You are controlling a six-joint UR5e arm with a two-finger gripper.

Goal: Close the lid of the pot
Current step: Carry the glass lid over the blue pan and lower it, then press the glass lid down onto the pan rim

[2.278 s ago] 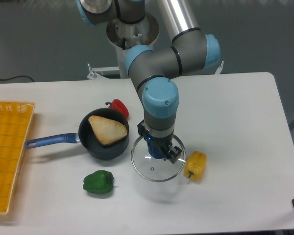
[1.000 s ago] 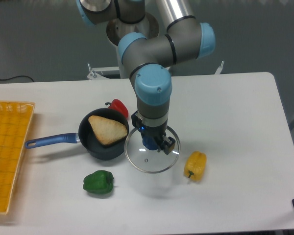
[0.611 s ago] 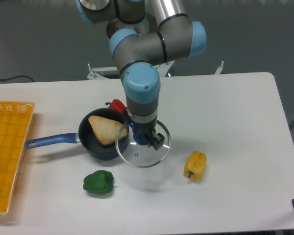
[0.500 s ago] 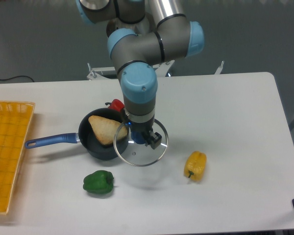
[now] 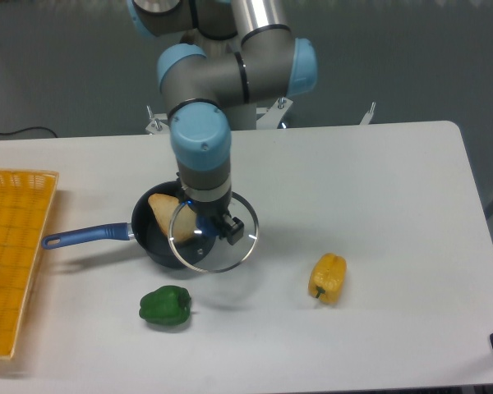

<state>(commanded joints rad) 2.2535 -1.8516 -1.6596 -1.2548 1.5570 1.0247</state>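
One gripper (image 5: 211, 224) pinched the lid (image 5: 213, 232) by its knob (held level), overlapping the pot's (image 5: 158, 240) right half.

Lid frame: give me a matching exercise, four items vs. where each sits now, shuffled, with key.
Items:
1. lid
2. green pepper
3. yellow pepper
4. orange basket

Places:
A. left edge of the table
B. in the pincer, partly over the pot
C. on the table, right of the lid
D. on the table, in front of the pot

Pairs: 1-B, 2-D, 3-C, 4-A
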